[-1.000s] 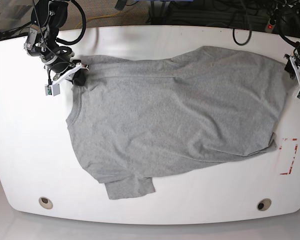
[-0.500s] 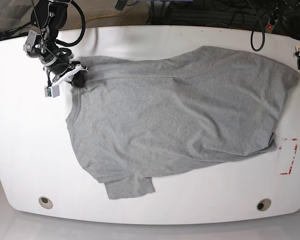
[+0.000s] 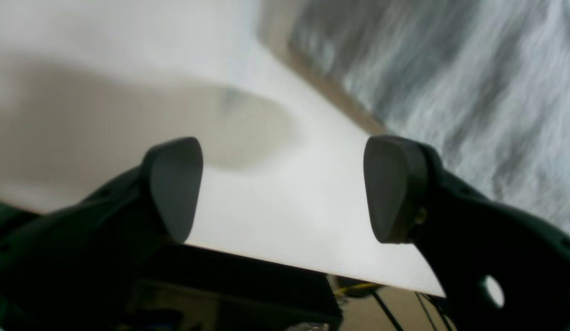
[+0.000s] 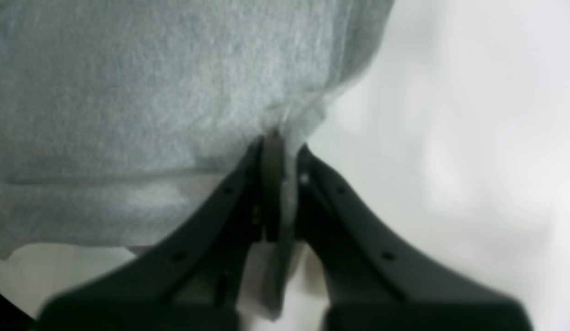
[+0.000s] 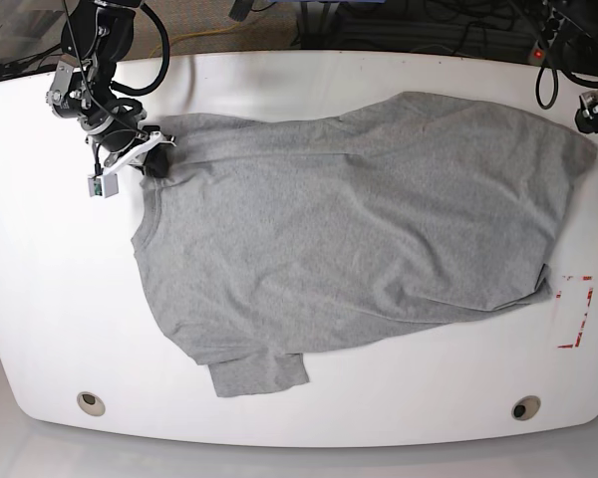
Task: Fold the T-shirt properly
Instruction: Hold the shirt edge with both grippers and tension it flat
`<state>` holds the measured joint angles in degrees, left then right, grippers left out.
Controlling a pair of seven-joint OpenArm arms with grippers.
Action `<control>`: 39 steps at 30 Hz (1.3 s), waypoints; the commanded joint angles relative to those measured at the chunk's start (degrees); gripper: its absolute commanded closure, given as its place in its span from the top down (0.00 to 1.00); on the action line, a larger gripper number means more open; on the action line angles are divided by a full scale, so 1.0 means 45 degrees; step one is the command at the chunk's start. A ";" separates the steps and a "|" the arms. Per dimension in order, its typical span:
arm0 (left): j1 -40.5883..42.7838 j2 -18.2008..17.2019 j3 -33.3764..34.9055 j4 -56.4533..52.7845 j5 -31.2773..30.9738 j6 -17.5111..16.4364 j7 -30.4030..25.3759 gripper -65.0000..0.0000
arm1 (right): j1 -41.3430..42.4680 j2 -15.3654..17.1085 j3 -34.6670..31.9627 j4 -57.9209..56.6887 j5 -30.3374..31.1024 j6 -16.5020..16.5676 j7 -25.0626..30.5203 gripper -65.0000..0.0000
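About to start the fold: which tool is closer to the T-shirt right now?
Right. The right tool is shut on the T-shirt at its edge. The left tool is open over bare table, off the shirt's far end.

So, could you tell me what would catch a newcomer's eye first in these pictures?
The grey T-shirt sprawls rumpled across most of the white table, one sleeve poking toward the near edge. At the far-left corner the right gripper is shut on its edge, while the left gripper hangs open by the table's right edge.
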<state>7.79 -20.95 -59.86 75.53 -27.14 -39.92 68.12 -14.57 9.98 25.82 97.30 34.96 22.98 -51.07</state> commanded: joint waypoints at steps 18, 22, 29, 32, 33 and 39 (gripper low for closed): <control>-0.1429 -0.0277 0.1531 -0.1516 -0.0270 -0.0017 -0.0182 0.79 | 0.0082 0.0137 0.0054 0.0191 0.0251 0.0099 0.0262 0.00; -0.1663 -0.0258 0.1961 -0.1536 -0.0270 -0.0017 -0.0163 0.79 | 0.0063 0.0137 0.0054 0.0191 0.0270 0.0099 0.0262 0.00; -0.1702 -0.0297 0.2644 -0.1536 -0.0251 -0.0017 -0.0221 0.34 | -0.0015 0.0137 0.0054 0.0191 0.0251 0.0099 0.0262 0.00; -0.1702 -0.0316 0.3035 -0.1458 -0.0251 -0.0017 -0.0221 0.05 | -0.0035 0.0117 0.0054 0.0191 0.0309 0.0099 0.0262 0.00; -0.1722 -0.0336 0.3152 -0.1458 -0.0251 -0.0017 -0.0221 0.00 | -0.0055 0.0117 0.0054 0.0210 0.0329 0.0099 0.0262 0.00; -0.1390 -0.0336 0.3250 0.0320 -0.0251 -0.0017 -0.0182 0.01 | -0.0289 0.0117 0.0093 0.0269 0.0348 0.0099 0.0262 0.00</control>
<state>1.50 -20.97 -44.97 74.06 -27.35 -39.92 68.12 -16.01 9.82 25.89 97.34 35.38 22.98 -51.07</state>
